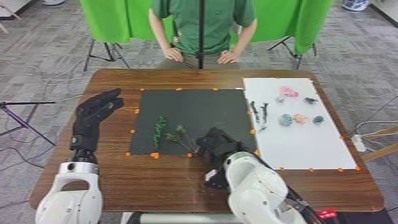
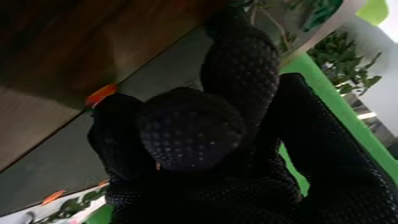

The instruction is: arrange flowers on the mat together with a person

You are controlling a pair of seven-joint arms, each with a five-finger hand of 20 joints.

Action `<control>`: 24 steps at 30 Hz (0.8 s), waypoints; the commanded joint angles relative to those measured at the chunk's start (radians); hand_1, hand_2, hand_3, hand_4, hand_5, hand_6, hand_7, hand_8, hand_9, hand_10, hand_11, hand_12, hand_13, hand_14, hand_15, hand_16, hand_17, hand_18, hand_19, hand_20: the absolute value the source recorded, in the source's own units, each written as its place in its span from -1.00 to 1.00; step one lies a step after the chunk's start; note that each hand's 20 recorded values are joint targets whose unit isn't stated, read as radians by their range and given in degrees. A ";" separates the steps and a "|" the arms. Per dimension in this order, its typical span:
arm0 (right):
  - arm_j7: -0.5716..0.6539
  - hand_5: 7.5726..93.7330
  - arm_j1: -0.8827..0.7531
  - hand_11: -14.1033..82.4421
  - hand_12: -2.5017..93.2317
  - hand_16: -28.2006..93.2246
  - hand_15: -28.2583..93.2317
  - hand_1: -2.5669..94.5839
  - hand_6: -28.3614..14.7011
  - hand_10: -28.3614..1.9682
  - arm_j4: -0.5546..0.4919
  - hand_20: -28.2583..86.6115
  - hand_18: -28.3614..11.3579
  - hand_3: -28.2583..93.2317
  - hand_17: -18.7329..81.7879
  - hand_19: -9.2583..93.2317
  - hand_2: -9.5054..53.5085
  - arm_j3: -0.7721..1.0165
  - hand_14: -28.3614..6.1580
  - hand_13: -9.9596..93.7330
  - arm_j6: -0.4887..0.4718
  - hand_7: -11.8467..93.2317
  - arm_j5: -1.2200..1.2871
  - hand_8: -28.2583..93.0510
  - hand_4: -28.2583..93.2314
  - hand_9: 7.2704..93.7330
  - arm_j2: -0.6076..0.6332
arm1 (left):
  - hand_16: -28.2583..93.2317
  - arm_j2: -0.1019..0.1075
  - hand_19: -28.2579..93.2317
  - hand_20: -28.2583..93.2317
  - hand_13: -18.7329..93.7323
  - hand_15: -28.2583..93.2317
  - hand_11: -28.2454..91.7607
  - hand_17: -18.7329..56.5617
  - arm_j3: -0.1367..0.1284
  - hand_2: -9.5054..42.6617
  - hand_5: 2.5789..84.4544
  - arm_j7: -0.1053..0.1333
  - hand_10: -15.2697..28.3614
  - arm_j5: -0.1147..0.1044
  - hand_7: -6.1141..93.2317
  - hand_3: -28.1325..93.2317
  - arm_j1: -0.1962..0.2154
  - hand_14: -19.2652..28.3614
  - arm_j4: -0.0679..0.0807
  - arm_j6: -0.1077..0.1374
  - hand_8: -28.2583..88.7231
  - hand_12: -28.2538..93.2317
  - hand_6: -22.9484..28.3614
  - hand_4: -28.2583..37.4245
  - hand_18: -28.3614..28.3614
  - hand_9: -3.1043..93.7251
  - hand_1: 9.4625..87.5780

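Right hand (image 1: 220, 145) at black mat (image 1: 191, 105) (cannot tell whether holding anything); leafy sprig (image 1: 177, 136) just left of it, green stem (image 1: 160, 131) farther left. Left hand (image 1: 96, 107) loosely spread, left of mat.

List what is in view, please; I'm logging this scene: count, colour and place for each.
Table: one, brown, before the robot
Mat: one, dark grey, on the table
White sheet: one, right of the mat
Green sprigs: two, on the mat's near part
Dark stems: two, sheet's left part
Pink flower: one, sheet's far part
Peach flower: one, mid-sheet
Blue-green flower: one, left of the peach one
Orange markers: several, along mat and sheet edges
Green cloth: beyond the table
Left hand: one, black, left of the mat
Right hand: one, black, mat's near right part
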 commanded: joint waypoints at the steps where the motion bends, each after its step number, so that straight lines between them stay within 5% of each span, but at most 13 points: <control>1: -0.010 0.73 -0.009 0.31 -0.60 -0.23 0.50 -0.35 0.25 0.36 0.005 0.32 -0.66 0.54 0.49 1.00 -0.04 0.007 0.40 1.00 0.000 -0.51 0.008 -0.65 -0.67 1.00 -0.007 | -0.46 -0.014 -0.24 -0.13 0.00 -0.04 -0.14 -0.43 0.004 -0.93 0.15 -0.007 0.31 0.001 -0.56 0.55 0.005 0.57 0.007 -0.015 -0.61 -0.25 0.02 -0.64 0.54 0.06 -0.57; 10: -0.084 0.80 -0.065 0.33 -0.61 -0.23 0.51 -0.39 0.26 0.35 -0.211 0.33 -0.68 0.54 0.50 1.00 -0.24 0.215 0.39 1.00 0.035 -0.49 0.208 -0.65 -0.66 1.00 0.030 | -0.46 -0.014 -0.24 -0.13 0.00 -0.04 -0.15 -0.43 0.005 -0.93 0.15 -0.008 0.31 0.000 -0.56 0.55 0.008 0.57 0.005 -0.020 -0.61 -0.25 0.02 -0.64 0.54 0.06 -0.57; 13: -0.362 0.79 -0.135 0.30 -0.60 -0.22 0.48 -0.40 0.28 0.34 -0.209 0.32 -0.68 0.54 0.47 1.00 -0.30 0.320 0.39 1.00 0.187 -0.47 0.394 -0.64 -0.66 1.00 0.060 | -0.46 -0.013 -0.24 -0.13 0.00 -0.04 -0.14 -0.43 0.018 -0.93 0.15 -0.005 0.31 -0.003 -0.56 0.55 0.005 0.58 0.008 -0.024 -0.61 -0.25 0.02 -0.64 0.54 0.06 -0.57; 16: -0.660 0.63 -0.169 -0.04 -0.48 -0.02 0.17 -0.42 0.30 0.17 -0.112 0.31 -0.69 0.53 0.27 0.85 -0.34 0.385 0.25 0.98 0.263 -0.45 0.710 -0.65 -0.69 0.97 0.081 | -0.46 -0.011 -0.23 -0.13 0.00 -0.04 -0.14 -0.43 0.028 -0.93 0.15 -0.004 0.31 -0.005 -0.56 0.55 0.010 0.58 0.008 -0.036 -0.61 -0.25 0.02 -0.64 0.54 0.06 -0.57; 18: -0.740 0.47 -0.181 -0.28 -0.48 0.01 -0.07 -0.46 0.31 -0.05 -0.066 0.31 -0.58 0.53 0.07 0.47 -0.38 0.408 0.01 0.76 0.250 -0.44 1.020 -0.65 -0.70 0.75 0.084 | -0.46 -0.016 -0.24 -0.14 0.00 -0.04 -0.14 -0.43 0.033 -0.93 0.15 -0.002 0.31 -0.007 -0.56 0.55 0.012 0.58 0.010 -0.048 -0.61 -0.25 0.02 -0.64 0.54 0.06 -0.57; 20: -0.826 0.33 -0.183 -0.46 -0.53 -0.08 -0.23 -0.55 0.30 -0.14 -0.032 0.20 -0.41 0.58 -0.02 -0.13 -0.40 0.394 -0.17 0.39 0.292 -0.50 1.249 -0.65 -0.72 0.49 0.078 | -0.46 -0.022 -0.24 -0.14 0.00 -0.04 -0.14 -0.42 0.042 -0.93 0.15 -0.001 0.31 -0.012 -0.56 0.55 0.013 0.58 0.013 -0.049 -0.61 -0.25 0.02 -0.64 0.54 0.06 -0.57; 22: -0.886 0.12 -0.180 -0.54 -0.59 -0.18 -0.32 -0.68 0.31 -0.16 -0.016 0.12 -0.35 0.63 -0.14 -0.56 -0.39 0.392 -0.19 0.05 0.312 -0.59 1.312 -0.64 -0.74 0.19 0.052 | -0.46 -0.031 -0.24 -0.14 0.00 -0.04 -0.15 -0.42 0.047 -0.93 0.16 0.003 0.31 -0.010 -0.56 0.55 0.011 0.58 0.018 -0.055 -0.61 -0.25 0.02 -0.65 0.53 0.07 -0.57; 24: -0.926 -0.10 -0.183 -0.58 -0.63 -0.24 -0.38 -0.76 0.34 -0.09 -0.007 0.04 -0.29 0.68 -0.25 -0.73 -0.39 0.406 -0.07 -0.16 0.320 -0.64 1.229 -0.64 -0.77 -0.02 0.013 | -0.46 -0.035 -0.25 -0.15 0.00 -0.05 -0.15 -0.41 0.050 -0.93 0.16 0.006 0.31 -0.011 -0.56 0.55 0.008 0.58 0.018 -0.059 -0.61 -0.25 0.02 -0.65 0.53 0.07 -0.57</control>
